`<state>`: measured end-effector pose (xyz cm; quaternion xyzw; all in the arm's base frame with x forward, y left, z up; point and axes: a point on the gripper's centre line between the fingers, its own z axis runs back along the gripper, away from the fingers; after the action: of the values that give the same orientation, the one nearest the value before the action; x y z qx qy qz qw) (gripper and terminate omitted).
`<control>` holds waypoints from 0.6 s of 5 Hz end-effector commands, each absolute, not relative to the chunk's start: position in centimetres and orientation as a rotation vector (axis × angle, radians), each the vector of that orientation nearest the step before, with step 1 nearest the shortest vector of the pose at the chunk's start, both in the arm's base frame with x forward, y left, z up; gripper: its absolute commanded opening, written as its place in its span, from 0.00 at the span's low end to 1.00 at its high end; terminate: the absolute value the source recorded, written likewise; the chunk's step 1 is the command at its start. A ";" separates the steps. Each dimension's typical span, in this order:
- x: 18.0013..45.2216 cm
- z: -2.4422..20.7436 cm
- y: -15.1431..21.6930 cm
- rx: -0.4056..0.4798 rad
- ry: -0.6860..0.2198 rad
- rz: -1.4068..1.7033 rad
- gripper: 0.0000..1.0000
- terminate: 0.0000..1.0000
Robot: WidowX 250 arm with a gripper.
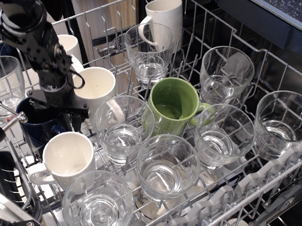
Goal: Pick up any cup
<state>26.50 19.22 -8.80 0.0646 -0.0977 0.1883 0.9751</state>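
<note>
The dark navy-blue cup stands upright in the dishwasher rack at the left, between two white mugs. My gripper has come down from above onto its rim and hides most of the opening. The black fingers are spread apart. One finger hangs at the cup's right side, next to the white mug behind it; the other is over the cup's left part. I cannot tell whether they touch the cup's wall. The cup rests in the rack.
White mugs stand in front of the cup, behind it, at the far left and at the back. A green mug is in the middle. Several clear glasses fill the rest of the rack.
</note>
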 end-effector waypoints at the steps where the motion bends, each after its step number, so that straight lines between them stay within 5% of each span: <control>1: 27.9 -8.7 19.9 0.139 -0.231 0.377 0.00 0.00; 3: 28.3 -7.8 19.6 0.130 -0.211 0.382 0.00 0.00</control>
<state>27.25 18.97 -9.42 0.0514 -0.0769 0.2009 0.9752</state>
